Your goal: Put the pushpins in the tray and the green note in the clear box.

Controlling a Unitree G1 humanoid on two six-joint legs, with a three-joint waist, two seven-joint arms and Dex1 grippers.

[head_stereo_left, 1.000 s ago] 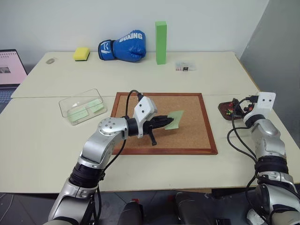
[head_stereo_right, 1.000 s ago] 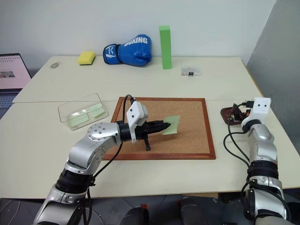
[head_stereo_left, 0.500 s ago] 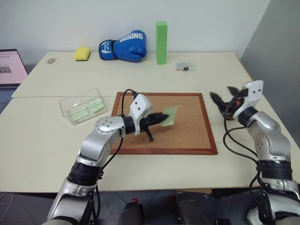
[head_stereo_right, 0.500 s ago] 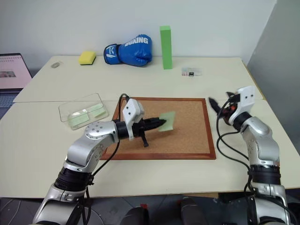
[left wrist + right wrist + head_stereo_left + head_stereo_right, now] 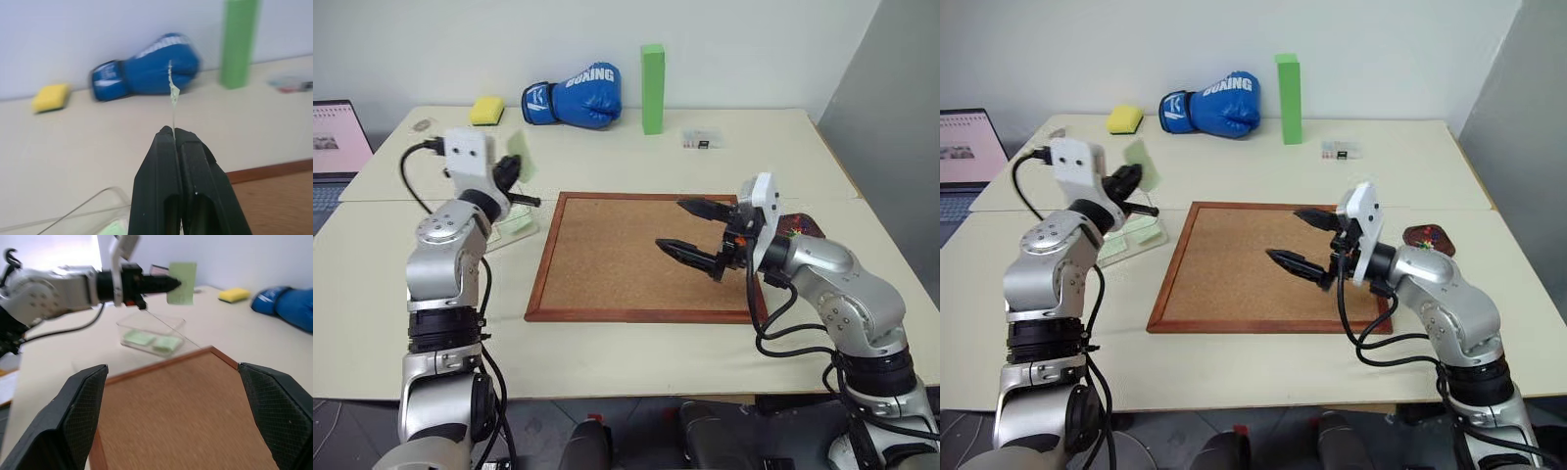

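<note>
My left gripper (image 5: 512,172) is shut on the pale green note (image 5: 520,155), holding it upright in the air above the clear box (image 5: 151,330). In the left wrist view the note (image 5: 172,88) shows edge-on between the closed fingers. Two pale green sheets (image 5: 165,343) lie inside the clear box. My right gripper (image 5: 670,223) hangs open and empty over the right half of the corkboard, pointing left. The dark brown tray (image 5: 1427,238) sits at the right, just off the corkboard and partly behind my right arm. I can make out the pushpins in the tray as small coloured dots.
The wood-framed corkboard (image 5: 607,264) fills the table's middle. Along the back stand a blue boxing glove (image 5: 576,96), a tall green block (image 5: 651,88), a yellow sponge (image 5: 486,110) and a small clear case (image 5: 701,140). A laptop (image 5: 337,137) is at the far left.
My left arm swung left off the corkboard with the note, up over the clear box. My right gripper left the tray and moved left over the corkboard, staying open.
</note>
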